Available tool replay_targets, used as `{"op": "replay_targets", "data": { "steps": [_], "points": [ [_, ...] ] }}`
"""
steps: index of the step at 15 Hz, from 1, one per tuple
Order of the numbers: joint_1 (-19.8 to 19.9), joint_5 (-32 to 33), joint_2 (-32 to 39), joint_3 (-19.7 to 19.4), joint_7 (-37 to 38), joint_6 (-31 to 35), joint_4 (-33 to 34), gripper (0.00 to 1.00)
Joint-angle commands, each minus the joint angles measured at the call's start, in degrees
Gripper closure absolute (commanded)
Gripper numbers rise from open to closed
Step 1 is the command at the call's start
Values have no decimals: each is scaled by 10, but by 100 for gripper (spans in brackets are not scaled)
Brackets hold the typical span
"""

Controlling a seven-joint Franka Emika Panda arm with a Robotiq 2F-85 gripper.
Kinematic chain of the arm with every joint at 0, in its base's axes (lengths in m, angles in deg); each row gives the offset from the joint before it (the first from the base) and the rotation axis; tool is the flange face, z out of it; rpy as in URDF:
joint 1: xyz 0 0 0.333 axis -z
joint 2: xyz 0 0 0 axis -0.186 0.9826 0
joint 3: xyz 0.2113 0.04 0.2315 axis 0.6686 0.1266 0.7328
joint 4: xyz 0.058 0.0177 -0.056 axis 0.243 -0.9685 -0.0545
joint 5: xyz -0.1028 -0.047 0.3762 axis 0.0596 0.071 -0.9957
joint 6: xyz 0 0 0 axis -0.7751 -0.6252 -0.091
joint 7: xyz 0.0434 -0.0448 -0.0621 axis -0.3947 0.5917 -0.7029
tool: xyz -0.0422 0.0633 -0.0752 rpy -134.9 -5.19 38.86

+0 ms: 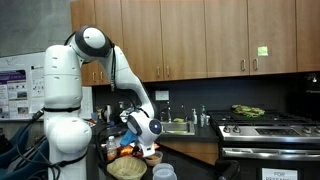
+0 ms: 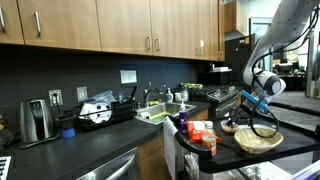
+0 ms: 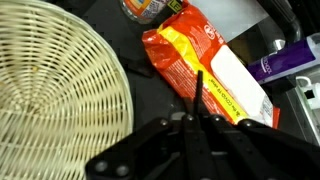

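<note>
Gripper: my gripper (image 3: 199, 88) enters the wrist view from the bottom centre. Its two fingers are pressed together into one thin dark line, with something thin pinched between them.
Nearest thing: an orange and yellow pack of wipes (image 3: 215, 65) lies flat, running from upper centre down to the lower right. My closed fingertips sit over its left half, and I cannot tell whether they touch it.
Left edge: a woven basket (image 3: 60, 90) fills the left of the frame, its curved rim bulging toward the centre.
Open room: a narrow strip of dark counter (image 3: 155, 95) runs between the basket rim and the pack's left edge, widest at the bottom.
Right edge: a purple-labelled pump bottle (image 3: 285, 66) lies just beside the pack at the right border.
Top edge: a plastic bottle (image 3: 145, 8) is cut off at the top, near the pack's upper corner.
Wider scene: in an exterior view the basket (image 2: 258, 141) sits near the counter's front edge.
</note>
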Motion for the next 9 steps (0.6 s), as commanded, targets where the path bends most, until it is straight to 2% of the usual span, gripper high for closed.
{"op": "replay_targets", "data": {
  "steps": [1,2,3,9],
  "points": [
    [10,3,14,-9,-34,-36,0,99],
    [3,2,6,-2,-15,-14,0,99],
    [3,2,6,-2,-15,-15,0,95],
    [3,2,6,-2,-15,-15,0,95]
  ]
}}
